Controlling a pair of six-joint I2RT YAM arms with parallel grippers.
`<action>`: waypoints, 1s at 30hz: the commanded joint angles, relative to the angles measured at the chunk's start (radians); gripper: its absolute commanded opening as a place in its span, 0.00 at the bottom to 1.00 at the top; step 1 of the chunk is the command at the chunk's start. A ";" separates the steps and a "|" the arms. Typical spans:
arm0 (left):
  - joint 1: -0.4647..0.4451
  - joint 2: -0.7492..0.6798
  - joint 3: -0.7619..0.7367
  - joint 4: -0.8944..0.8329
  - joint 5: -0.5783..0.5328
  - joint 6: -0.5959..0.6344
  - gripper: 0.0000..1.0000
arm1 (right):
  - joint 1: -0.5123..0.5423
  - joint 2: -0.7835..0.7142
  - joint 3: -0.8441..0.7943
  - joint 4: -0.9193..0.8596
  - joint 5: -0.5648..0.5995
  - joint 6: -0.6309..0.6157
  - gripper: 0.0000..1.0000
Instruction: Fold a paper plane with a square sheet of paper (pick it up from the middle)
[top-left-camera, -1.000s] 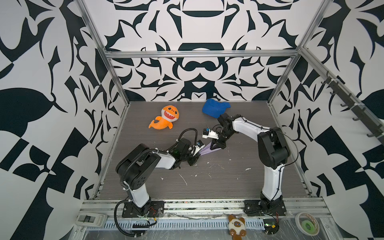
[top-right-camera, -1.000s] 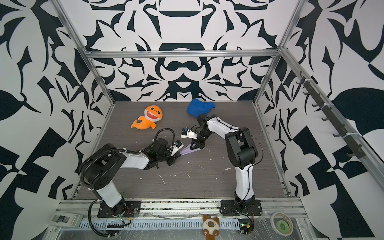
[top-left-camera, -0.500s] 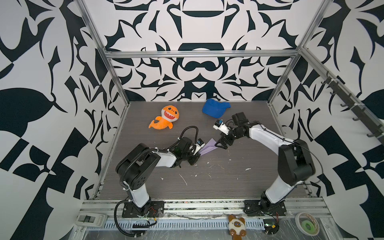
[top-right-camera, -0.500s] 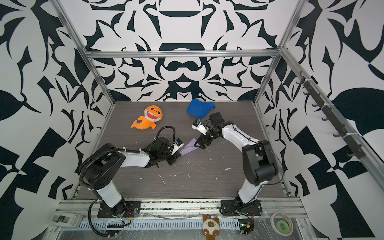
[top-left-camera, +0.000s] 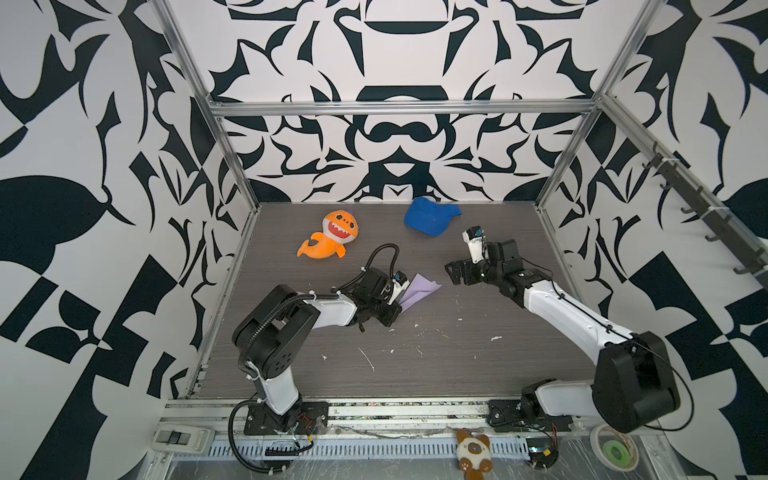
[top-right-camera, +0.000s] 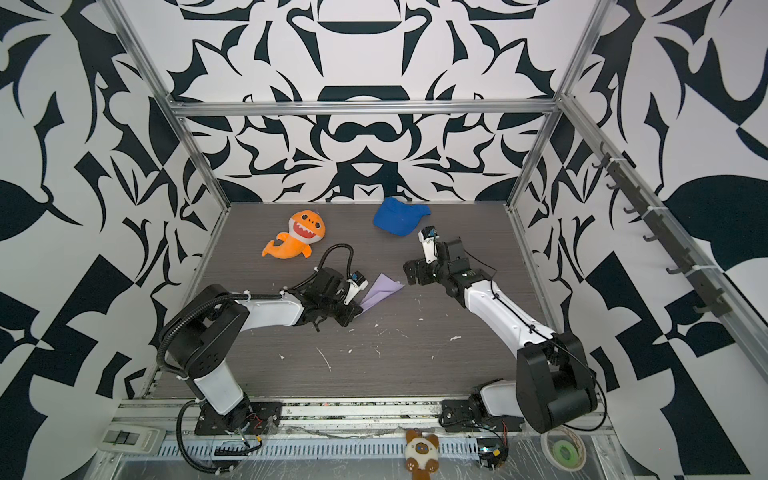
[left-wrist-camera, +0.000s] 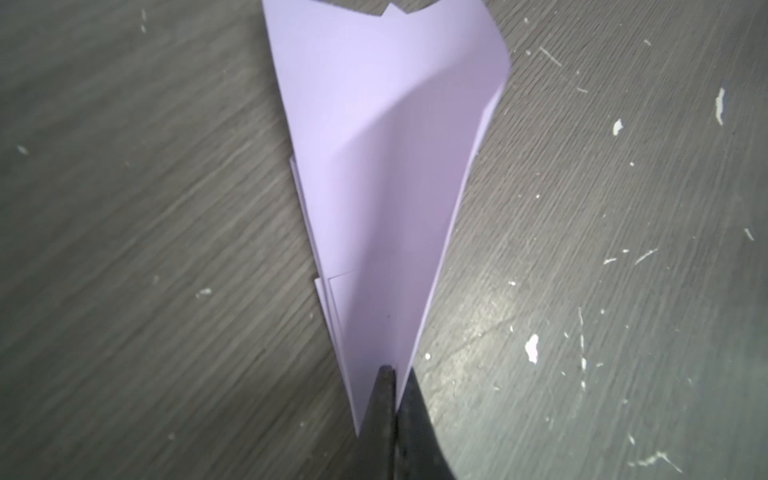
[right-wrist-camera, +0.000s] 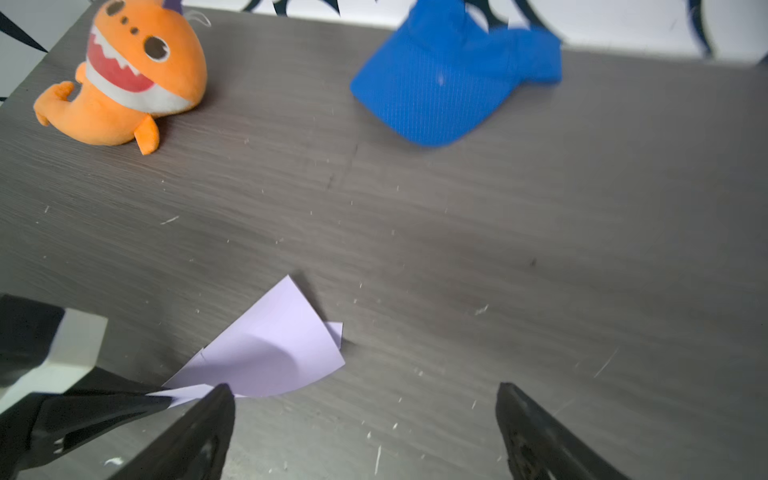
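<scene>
We see a dark wood-grain table (top-left-camera: 415, 374) flecked with white scraps (top-left-camera: 368, 359). Mid-table, the left gripper (top-left-camera: 400, 306) pinches the nose of the lavender plane (top-left-camera: 419, 291), whose tail rests on the table. The right gripper (top-left-camera: 452, 272), gaping and empty, has backed away from it. Beyond: shark (top-left-camera: 332, 241), cap (top-left-camera: 430, 216), black-and-white walls (top-left-camera: 395, 158).

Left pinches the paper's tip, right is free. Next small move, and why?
Probably move the open right gripper to the wide end of the paper plane and press its arched top flap flat; the left gripper pinches only the pointed tip, and that flap bulges up.
</scene>
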 joint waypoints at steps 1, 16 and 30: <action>0.004 0.027 0.008 -0.031 0.023 -0.054 0.05 | 0.004 -0.015 -0.023 0.042 -0.134 0.135 0.93; 0.004 0.062 -0.049 0.041 0.020 -0.201 0.06 | 0.281 0.198 -0.141 0.408 -0.285 0.399 0.32; 0.004 0.081 -0.060 0.050 0.016 -0.208 0.08 | 0.285 0.358 -0.083 0.501 -0.300 0.376 0.25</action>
